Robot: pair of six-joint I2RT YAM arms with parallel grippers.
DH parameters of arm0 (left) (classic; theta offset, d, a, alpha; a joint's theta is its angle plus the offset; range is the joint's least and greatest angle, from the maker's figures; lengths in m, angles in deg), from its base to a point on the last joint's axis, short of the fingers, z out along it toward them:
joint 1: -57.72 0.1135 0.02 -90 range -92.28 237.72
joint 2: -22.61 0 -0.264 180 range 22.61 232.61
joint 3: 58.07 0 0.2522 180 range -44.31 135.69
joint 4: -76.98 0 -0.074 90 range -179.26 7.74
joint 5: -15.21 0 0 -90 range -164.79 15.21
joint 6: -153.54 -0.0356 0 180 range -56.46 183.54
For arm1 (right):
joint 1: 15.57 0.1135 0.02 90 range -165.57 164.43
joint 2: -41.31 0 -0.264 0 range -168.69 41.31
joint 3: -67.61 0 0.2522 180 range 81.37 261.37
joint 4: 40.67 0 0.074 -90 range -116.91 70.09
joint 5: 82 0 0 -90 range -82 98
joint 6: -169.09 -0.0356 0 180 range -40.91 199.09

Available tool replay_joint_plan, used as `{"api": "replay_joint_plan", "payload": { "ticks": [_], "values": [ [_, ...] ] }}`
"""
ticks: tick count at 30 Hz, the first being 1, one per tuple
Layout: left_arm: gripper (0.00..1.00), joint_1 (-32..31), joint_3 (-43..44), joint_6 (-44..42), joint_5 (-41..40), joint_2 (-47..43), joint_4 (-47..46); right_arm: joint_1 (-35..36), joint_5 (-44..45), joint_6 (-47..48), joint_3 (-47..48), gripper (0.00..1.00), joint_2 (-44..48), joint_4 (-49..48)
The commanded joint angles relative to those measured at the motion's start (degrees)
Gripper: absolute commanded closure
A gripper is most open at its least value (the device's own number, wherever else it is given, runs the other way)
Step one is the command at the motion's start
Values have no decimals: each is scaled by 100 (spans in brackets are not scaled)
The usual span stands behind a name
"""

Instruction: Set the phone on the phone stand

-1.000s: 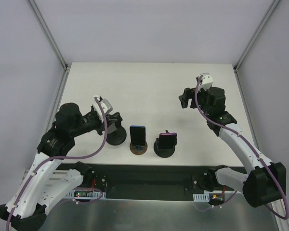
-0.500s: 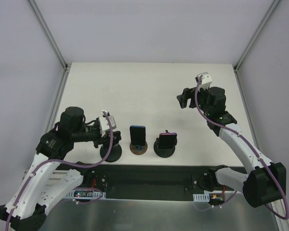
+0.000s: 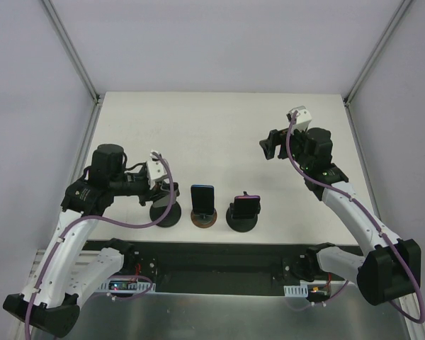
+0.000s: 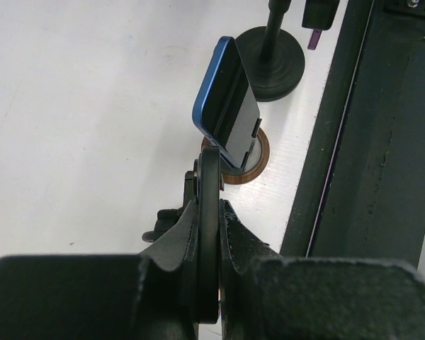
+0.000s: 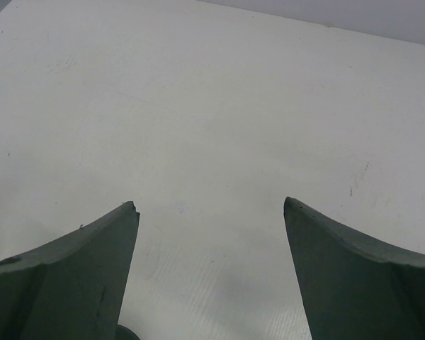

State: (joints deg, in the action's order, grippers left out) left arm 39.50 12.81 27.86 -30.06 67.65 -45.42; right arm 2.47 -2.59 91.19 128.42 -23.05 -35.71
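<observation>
our worry here: the left fingers (image 4: 186,230) are pinched tight on a thin black phone (image 4: 209,177), edge-on to us at the left stand (image 3: 164,216), and the blue phone (image 4: 227,106) is just beside it. any swing or tilt of that phone could clip the blue one and tip it off its brown base (image 4: 261,152), since it only leans there, upright and narrow. the stand's round foot could also skid on the smooth white worktop (image 3: 219,127). the blue phone is glossy with rounded blue edges. the stands are matte black, a disc foot with a thin post. a third phone (image 3: 246,207) sits on the right stand (image 3: 242,223). the right fingers (image 5: 106,248) hang wide open, holding nothing, well apart from it all.
</observation>
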Motion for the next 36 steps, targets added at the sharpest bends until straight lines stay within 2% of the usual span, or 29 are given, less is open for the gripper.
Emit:
{"api": "replay_joint_plan", "payload": {
  "ticks": [1, 6, 8, 9, 12, 15, 18, 19, 20, 21, 23, 26, 27, 30, 33, 35, 36],
  "values": [
    [100, 231, 106, -308, 704, -56, -525, 24, -127, 82, 173, 15, 125, -351],
    [99, 257, 106, 25, 371, -117, -578, 24, -163, 73, 173, 15, 108, -377],
    [74, 266, 1, 140, 98, -266, -682, 33, -171, 73, 173, 15, 99, -386],
    [68, 266, -43, 210, 62, -407, -701, 24, -189, 73, 173, 15, 99, -386],
    [56, 266, -157, 325, -87, -592, -718, 33, -259, 74, 173, 15, 90, -403],
    [51, 266, -219, 377, -184, -680, -727, 41, -321, 82, 164, 15, 108, -430],
    [42, 266, -114, 430, -202, -680, -727, 33, -312, 91, 173, 15, 116, -421],
    [36, 266, -61, 457, -184, -680, -727, 33, -295, 82, 173, 15, 116, -421],
    [25, 266, 78, 500, -158, -698, -718, 33, -260, 74, 199, 15, 116, -395],
    [3, 266, 167, 596, -53, -724, -727, 41, -120, 30, 243, 15, 108, -238],
    [1, 275, 517, 772, 53, -751, -788, 33, 135, -40, 462, 15, 125, 17],
    [1, 266, 1054, 1290, 63, -716, -1113, 33, 917, -339, 928, 13, 230, 1086],
    [1, 266, 1177, 1709, -60, -707, -1262, 33, 1310, -505, 1103, 10, 257, 1360],
    [1, 266, 1590, 2606, -850, -645, -1860, 41, 1551, -559, 1710, 2, 441, 2345],
    [1, 257, 1916, 3319, -1352, -575, -2247, 50, 1639, -533, 1826, 3, 1046, 2900],
    [1, 257, 2083, 3550, -1667, -549, -2414, 50, 1744, -507, 1616, 3, 1941, 2884],
    [1, 266, 2127, 4029, -1782, -540, -2528, 59, 1814, -481, 1528, 4, 2275, 2918]
  ]
}}
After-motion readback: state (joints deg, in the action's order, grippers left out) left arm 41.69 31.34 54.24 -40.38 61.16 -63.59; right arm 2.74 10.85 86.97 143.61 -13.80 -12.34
